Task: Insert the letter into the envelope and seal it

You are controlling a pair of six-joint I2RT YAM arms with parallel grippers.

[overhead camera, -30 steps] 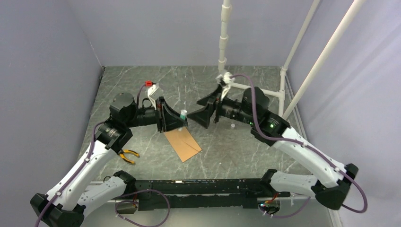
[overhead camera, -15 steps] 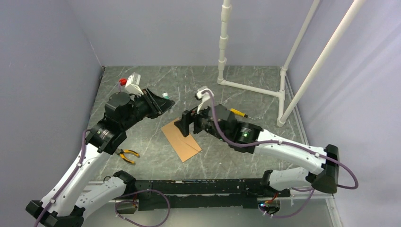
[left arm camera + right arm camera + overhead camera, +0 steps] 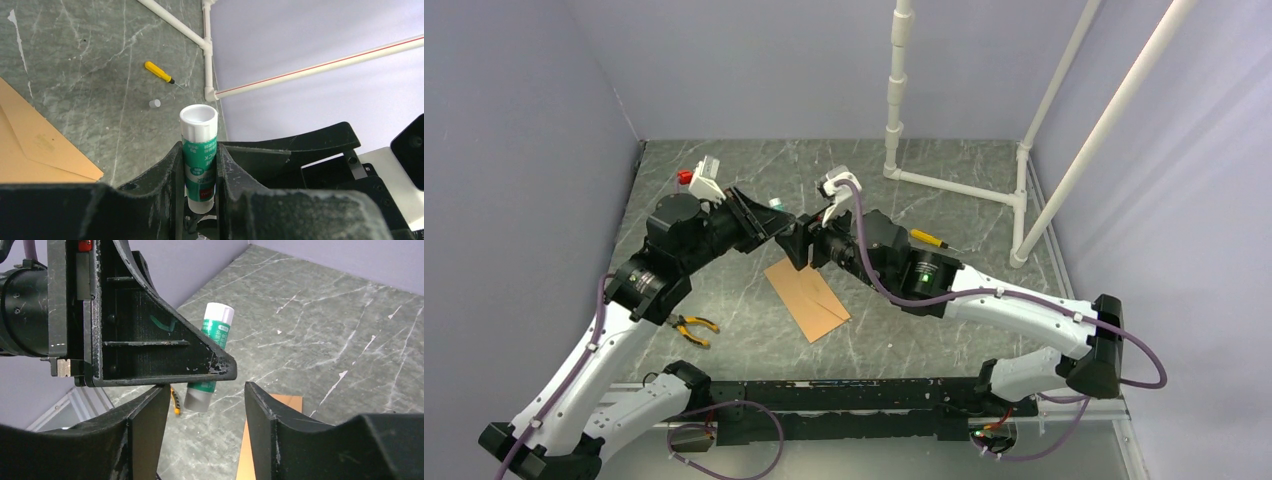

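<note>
The brown envelope lies flat on the marble table, flap seams showing; its edge also appears in the left wrist view and in the right wrist view. The letter does not show in any view. My left gripper is shut on a green-and-white glue stick, held above the table beyond the envelope's far corner. My right gripper stands open, facing the left one. The glue stick's grey lower end hangs just ahead of the right gripper's spread fingers, untouched.
A yellow screwdriver lies right of centre, with a small clear cap near it. Orange-handled pliers lie near the left arm. A white pipe frame stands at the back right. Purple walls enclose the table.
My left gripper turned the glue stick and moved it left and back at the same height, then held still. My right arm swung left to face it, and its jaws narrowed somewhat.
</note>
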